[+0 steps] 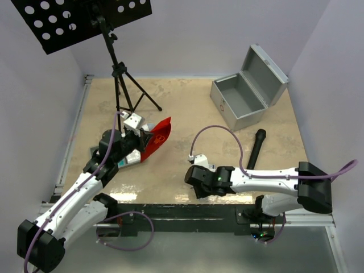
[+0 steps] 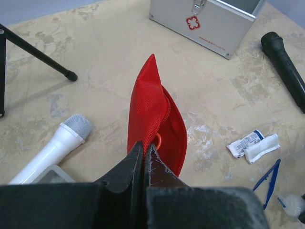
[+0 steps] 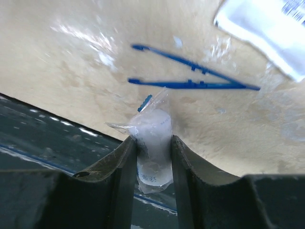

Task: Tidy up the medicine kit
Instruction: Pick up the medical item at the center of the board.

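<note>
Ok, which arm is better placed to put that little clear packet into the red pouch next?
Right. The right gripper has the clear packet pinched between its fingers. The left gripper is shut on the edge of the red pouch, propping it up, so it is probably best left holding that.

Robot lab: plain walls [image 1: 187, 34] box in a marbled table [image 1: 187, 114].

Black tripod stand [image 1: 116, 68] rear-left; black microphone [image 1: 256, 148], white microphone [image 2: 52, 145] (both lying flat).
</note>
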Robot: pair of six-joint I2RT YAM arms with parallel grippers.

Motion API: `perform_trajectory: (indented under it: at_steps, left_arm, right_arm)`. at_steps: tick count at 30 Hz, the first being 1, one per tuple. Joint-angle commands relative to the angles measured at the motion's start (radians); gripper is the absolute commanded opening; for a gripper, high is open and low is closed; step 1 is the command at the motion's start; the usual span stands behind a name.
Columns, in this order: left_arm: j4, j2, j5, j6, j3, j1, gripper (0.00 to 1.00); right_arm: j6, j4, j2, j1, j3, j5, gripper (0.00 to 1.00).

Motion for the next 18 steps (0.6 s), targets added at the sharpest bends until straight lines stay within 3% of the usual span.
perform_trajectory:
  at_steps: [1,9,18]
  left_arm:
    - [0.050,0.013,0.003,-0.017,0.025,-0.004,0.00]
    - [0.075,0.029,0.023,-0.040,0.037,-0.004,0.00]
    - [0.162,-0.017,0.070,-0.069,0.005,-0.004,0.00]
  right_arm:
    - [-0.020,-0.030,-0.036,0.004,0.174,0.128,0.34]
    - [-0.108,0.064,-0.007,-0.036,0.367,0.177,0.32]
    - [-0.176,0.337,-0.117,-0.309,0.349,-0.065,0.31]
